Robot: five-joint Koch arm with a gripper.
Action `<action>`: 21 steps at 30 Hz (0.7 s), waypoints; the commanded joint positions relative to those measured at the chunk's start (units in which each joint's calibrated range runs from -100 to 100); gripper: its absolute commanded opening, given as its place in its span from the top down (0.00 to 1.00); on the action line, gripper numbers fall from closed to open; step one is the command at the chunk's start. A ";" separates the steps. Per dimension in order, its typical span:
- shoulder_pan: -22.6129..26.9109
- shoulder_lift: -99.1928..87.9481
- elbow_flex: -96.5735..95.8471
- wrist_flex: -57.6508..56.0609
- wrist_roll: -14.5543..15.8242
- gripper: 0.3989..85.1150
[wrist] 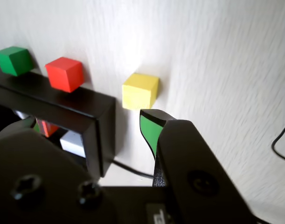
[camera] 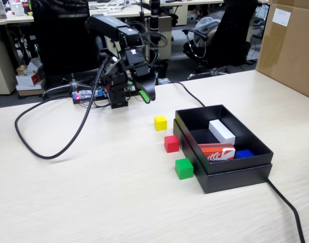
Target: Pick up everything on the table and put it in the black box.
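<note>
1. The gripper (camera: 145,95) hangs in the air above the table (camera: 93,192), behind the yellow cube (camera: 160,123) in the fixed view, and it holds nothing.
2. I cannot tell how wide the jaws stand. In the wrist view only one tip, with green tape on it, is clear, and the other jaw is a dark blurred mass at the lower left.
3. The three cubes are not yet in the black box (camera: 235,174). They stand in a row on the table along the box's left wall in the fixed view: the yellow cube farthest back, the red cube (camera: 171,144) in the middle, the green cube (camera: 184,168) nearest to the camera.
4. The red and green cubes sit just beside the wall. The yellow one is a little apart from the corner, with free table on its other sides.
5. Inside the box there are already a long white block (camera: 221,131), an orange-red block with white print (camera: 217,152) and something blue (camera: 244,154).
6. The cubes look small, stiff and light, with flat smooth faces, so I judge they will not bend, but they may slip or turn if the tips press near a corner.
7. The best hold is probably on two opposite flat faces, at the middle. For the red and green cubes I would take the faces along the row, because the wall blocks one side.
</note>
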 commanded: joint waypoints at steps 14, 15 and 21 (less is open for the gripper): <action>2.93 20.43 7.30 -0.65 4.98 0.49; 2.93 21.58 7.39 -0.65 4.98 0.49; 2.88 27.77 6.48 -0.65 5.27 0.49</action>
